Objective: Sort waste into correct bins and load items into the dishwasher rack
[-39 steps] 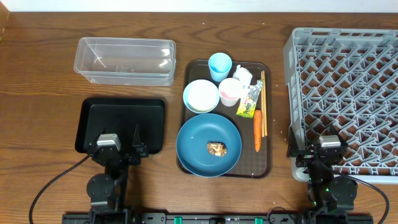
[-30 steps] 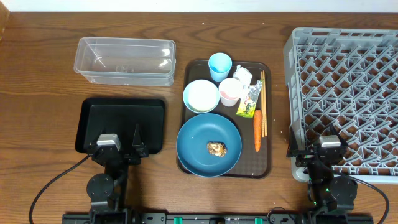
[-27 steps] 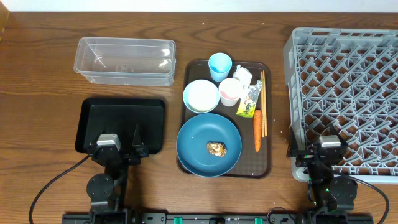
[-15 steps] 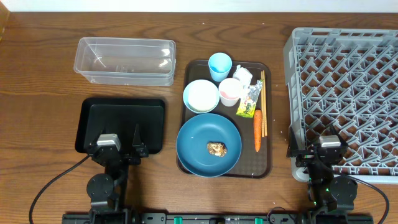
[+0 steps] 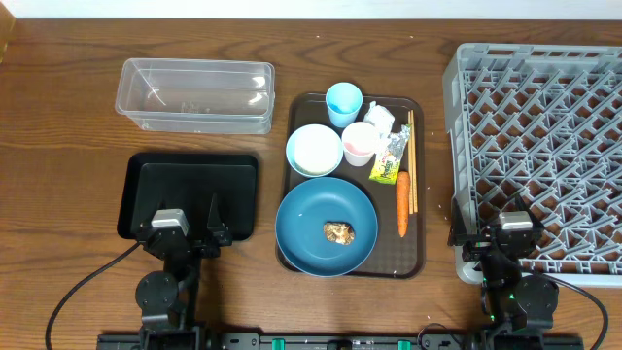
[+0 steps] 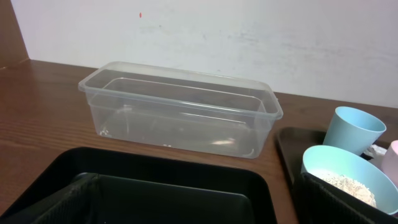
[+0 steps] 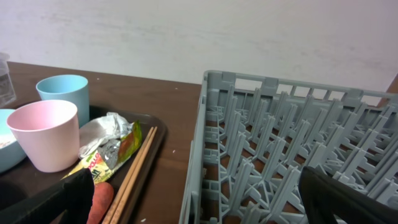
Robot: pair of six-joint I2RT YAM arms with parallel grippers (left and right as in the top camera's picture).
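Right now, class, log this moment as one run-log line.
left jaws: open, empty, at near edge of black tray | right jaws: open, empty, by near corner of dishwasher rack | dishes, waste: on brown tray

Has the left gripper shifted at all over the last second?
No. In the overhead view the left gripper sits over the black tray's near edge, exactly as before.
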